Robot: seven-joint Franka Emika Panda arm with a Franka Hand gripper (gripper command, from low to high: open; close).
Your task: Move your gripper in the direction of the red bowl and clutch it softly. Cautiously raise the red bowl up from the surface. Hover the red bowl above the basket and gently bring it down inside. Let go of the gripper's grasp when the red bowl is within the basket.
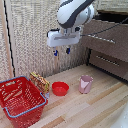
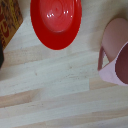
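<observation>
The gripper [image 1: 62,51] hangs high above the red bowl [image 1: 60,88], fingers parted and empty, probably because no descent has started. One red bowl sits upright on the wooden table [image 1: 95,107], outside the one basket [image 1: 21,100] just beside it. One pink cup [image 1: 86,84] stands near the bowl's other side.

White-grey arm [image 1: 75,12], blue-tipped end effector [image 1: 62,51]

Wrist view: red bowl [image 2: 55,22] & pink cup [image 2: 117,52] cut by frame edges; hand unseen.
</observation>
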